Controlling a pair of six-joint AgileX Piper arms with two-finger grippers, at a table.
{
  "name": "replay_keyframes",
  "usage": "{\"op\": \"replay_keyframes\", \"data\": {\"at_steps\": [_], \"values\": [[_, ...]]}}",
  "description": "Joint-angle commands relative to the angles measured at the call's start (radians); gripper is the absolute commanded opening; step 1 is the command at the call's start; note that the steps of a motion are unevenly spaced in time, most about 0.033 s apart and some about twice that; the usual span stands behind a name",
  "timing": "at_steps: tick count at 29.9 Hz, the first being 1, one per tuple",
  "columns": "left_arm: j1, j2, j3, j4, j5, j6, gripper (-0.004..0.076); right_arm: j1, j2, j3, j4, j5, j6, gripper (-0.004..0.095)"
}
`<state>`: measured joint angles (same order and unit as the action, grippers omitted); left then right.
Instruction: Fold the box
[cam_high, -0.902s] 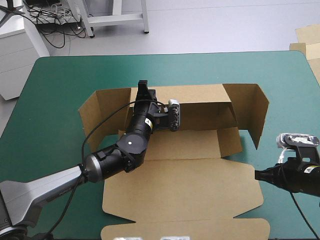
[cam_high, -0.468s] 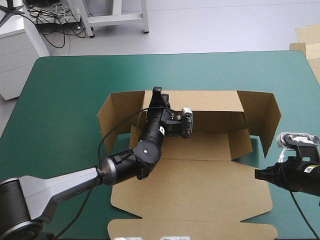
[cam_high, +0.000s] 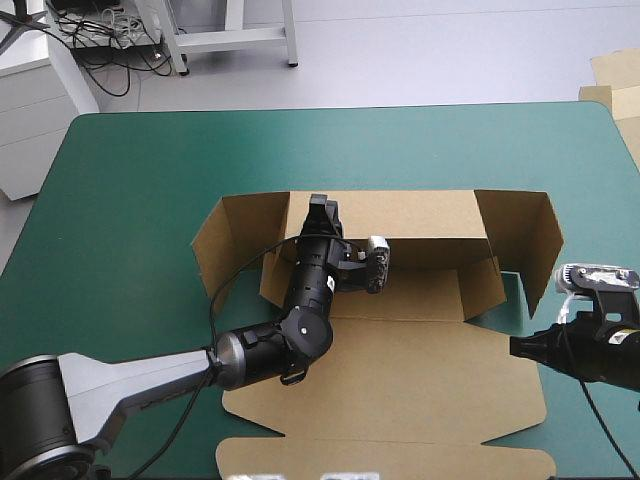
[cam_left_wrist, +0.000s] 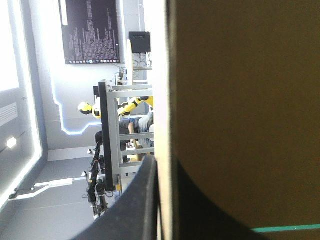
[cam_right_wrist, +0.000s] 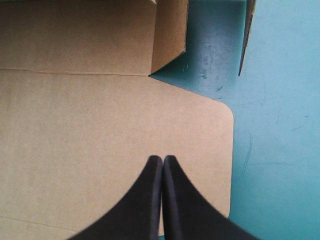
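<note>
Posture of two arms at one box (cam_high: 400, 370). The left arm (cam_high: 150, 375) enters from the lower left of the high view, bends near centre frame and reaches up-frame to the box's raised rear wall (cam_high: 420, 212). The left gripper (cam_high: 323, 205) sits on that wall's top edge. In the left wrist view its black fingers (cam_left_wrist: 135, 205) pinch the brown board between them; the finger behind the sheet shows only as a dark shape and appears pressed to the far face.

The right arm (cam_high: 590, 355) lies low at the lower right of the high view, pointing toward centre frame. The right gripper (cam_right_wrist: 162, 159) has its jaws pressed together in one pointed arch, above the flat lid panel (cam_right_wrist: 100, 150) near its rounded corner; contact with the board cannot be judged.

The box occupies the centre and lower centre of the teal-green table (cam_high: 130, 200), with the lid flat toward the lower edge. Two side flaps stand raised, one at each end of the rear wall (cam_high: 215, 235) (cam_high: 525, 235).

The left arm hides part of the box floor, and board fills most of the left wrist view. One piece of spare board (cam_high: 615, 80) shows at the upper right.
</note>
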<state>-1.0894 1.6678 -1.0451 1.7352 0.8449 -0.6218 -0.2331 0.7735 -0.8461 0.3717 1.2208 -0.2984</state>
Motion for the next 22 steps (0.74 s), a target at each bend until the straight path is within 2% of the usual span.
{"op": "replay_keyframes", "data": {"at_steps": [1, 4, 6, 11, 14, 17, 22], "values": [[-0.032, -0.034, 0.017, 0.053, -0.010, -0.033, -0.0010, -0.007, -0.002, -0.025, 0.024, -0.036, -0.001, -0.0003], [-0.032, -0.034, 0.017, 0.055, 0.008, -0.033, -0.0010, -0.007, -0.002, -0.025, 0.024, -0.036, 0.017, 0.0043], [-0.032, -0.034, 0.017, 0.063, 0.017, -0.033, -0.0010, -0.007, -0.002, -0.025, 0.024, -0.036, 0.062, 0.0113], [-0.032, -0.034, 0.017, 0.065, 0.015, -0.033, -0.0010, -0.007, -0.002, -0.025, 0.028, -0.007, 0.104, 0.0399], [-0.032, -0.034, 0.017, 0.065, 0.015, -0.033, -0.0010, -0.007, -0.002, -0.025, 0.028, 0.002, 0.110, 0.0526], [-0.032, -0.034, 0.017, 0.065, 0.015, -0.033, -0.0010, -0.007, -0.002, -0.025, 0.028, -0.015, 0.085, 0.0592], [-0.032, -0.034, 0.017, 0.065, 0.015, -0.033, -0.0010, -0.007, -0.002, -0.025, 0.030, -0.013, 0.065, 0.0599]]}}
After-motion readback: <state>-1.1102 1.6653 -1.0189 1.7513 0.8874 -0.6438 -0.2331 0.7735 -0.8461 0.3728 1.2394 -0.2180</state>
